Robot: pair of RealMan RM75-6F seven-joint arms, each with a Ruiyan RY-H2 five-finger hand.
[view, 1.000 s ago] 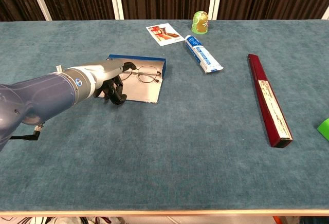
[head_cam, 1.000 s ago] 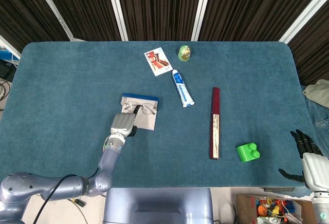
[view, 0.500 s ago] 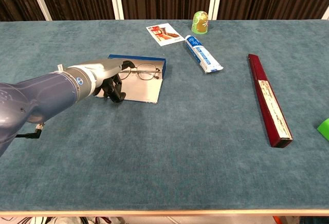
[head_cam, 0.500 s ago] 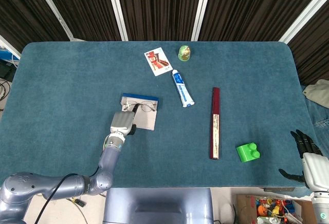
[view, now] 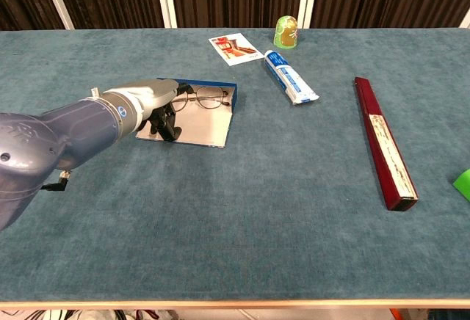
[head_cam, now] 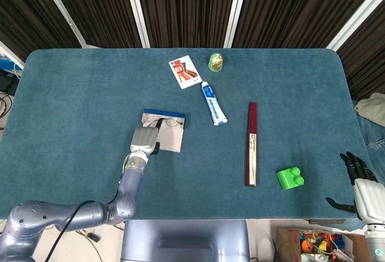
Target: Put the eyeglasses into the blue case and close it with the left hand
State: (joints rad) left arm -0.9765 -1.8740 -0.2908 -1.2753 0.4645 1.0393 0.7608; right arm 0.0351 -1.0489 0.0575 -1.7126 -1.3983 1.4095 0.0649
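The blue case (view: 222, 86) lies open on the table, its grey lining (view: 200, 127) facing up. The thin-rimmed eyeglasses (view: 203, 98) sit over the far part of the lining, near the blue rim. My left hand (view: 158, 110) is at the case's left end and touches the glasses at their left side; its dark fingers (view: 167, 125) hang over the lining. In the head view the left hand (head_cam: 144, 139) covers the case's (head_cam: 173, 140) near-left corner, with the eyeglasses (head_cam: 166, 121) just beyond it. My right hand (head_cam: 359, 185) hangs off the table's right front corner, fingers apart and holding nothing.
Behind the case lie a playing card (head_cam: 184, 71), a green figurine (head_cam: 216, 62) and a toothpaste tube (head_cam: 213, 103). A long dark red box (head_cam: 252, 144) and a green block (head_cam: 290, 178) are to the right.
My left hand has moved away from me and slightly right, pushing the eyeglasses toward the case's far blue rim. The right hand has not moved.
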